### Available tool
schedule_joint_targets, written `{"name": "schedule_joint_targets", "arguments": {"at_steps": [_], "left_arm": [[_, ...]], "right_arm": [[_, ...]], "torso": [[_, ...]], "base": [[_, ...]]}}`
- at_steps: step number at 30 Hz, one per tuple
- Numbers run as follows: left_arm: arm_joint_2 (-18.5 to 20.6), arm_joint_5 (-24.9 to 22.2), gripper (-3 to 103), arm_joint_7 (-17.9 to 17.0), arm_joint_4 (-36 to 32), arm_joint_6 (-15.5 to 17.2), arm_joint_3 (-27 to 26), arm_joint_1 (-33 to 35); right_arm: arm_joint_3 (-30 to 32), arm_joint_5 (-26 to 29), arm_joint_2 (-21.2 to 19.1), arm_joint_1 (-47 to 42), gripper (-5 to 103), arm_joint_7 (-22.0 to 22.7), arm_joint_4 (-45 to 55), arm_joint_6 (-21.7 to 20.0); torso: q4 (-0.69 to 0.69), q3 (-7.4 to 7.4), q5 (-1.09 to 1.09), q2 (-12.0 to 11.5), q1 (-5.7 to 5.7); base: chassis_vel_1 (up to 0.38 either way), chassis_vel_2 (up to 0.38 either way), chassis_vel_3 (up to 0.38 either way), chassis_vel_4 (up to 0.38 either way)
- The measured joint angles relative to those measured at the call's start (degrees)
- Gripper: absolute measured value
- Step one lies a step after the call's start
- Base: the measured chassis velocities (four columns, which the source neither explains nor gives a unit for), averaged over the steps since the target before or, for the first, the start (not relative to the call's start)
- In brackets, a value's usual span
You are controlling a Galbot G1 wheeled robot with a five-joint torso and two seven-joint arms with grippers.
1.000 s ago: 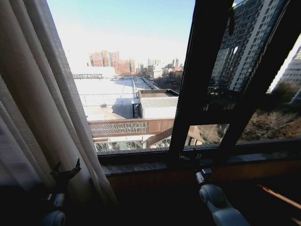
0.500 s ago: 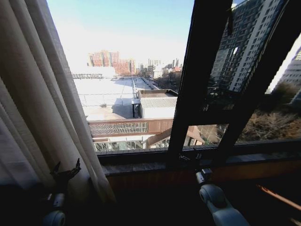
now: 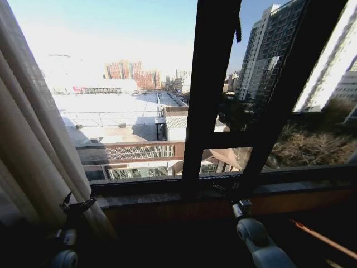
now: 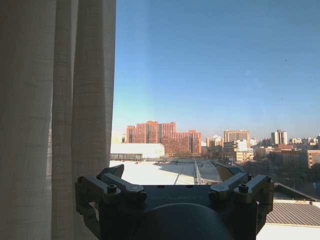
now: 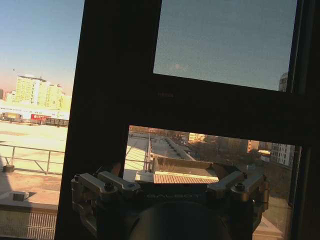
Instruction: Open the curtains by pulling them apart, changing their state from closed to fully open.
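One sheer cream curtain (image 3: 33,156) hangs in pleats down the left side of the window, gathered there; the glass beside it is uncovered. In the left wrist view the same curtain (image 4: 55,125) stands to one side of the fingers, apart from them. My left gripper (image 3: 79,200) (image 4: 170,172) is raised just in front of the curtain's lower edge, open, with nothing between its fingers. My right gripper (image 3: 230,187) (image 5: 170,175) is held up before the dark window frame, open and holding nothing.
A thick dark window frame bar (image 3: 209,95) (image 5: 115,100) runs upright through the middle, with a second slanted bar (image 3: 290,95) to its right. A stone sill (image 3: 167,196) runs along the bottom of the glass. A thin orange strip (image 3: 323,234) lies low at the right.
The whole near scene, curtain and window frame alike, has slid left while both grippers kept their places in the picture: the camera moved. More bare glass now shows beside the curtain.
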Motion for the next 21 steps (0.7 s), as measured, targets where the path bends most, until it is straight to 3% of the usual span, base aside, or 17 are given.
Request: {"name": "schedule_joint_targets", "arguments": {"at_steps": [18, 21], "left_arm": [[0.0, 0.0, 100, 0.0, 0.01, 0.01, -0.01, 0.0], [0.0, 0.0, 100, 0.0, 0.0, 0.01, -0.01, 0.0]], "right_arm": [[0.0, 0.0, 0.0, 0.0, 100, 0.0, 0.0, 0.0], [0.0, 0.0, 0.0, 0.0, 100, 0.0, 0.0, 0.0]], "torso": [[0.0, 0.0, -0.03, 0.0, 0.0], [0.0, 0.0, 0.04, -0.01, 0.0]], "base": [[-0.356, -0.356, 0.357, 0.361], [-0.348, -0.335, 0.335, 0.341]]}}
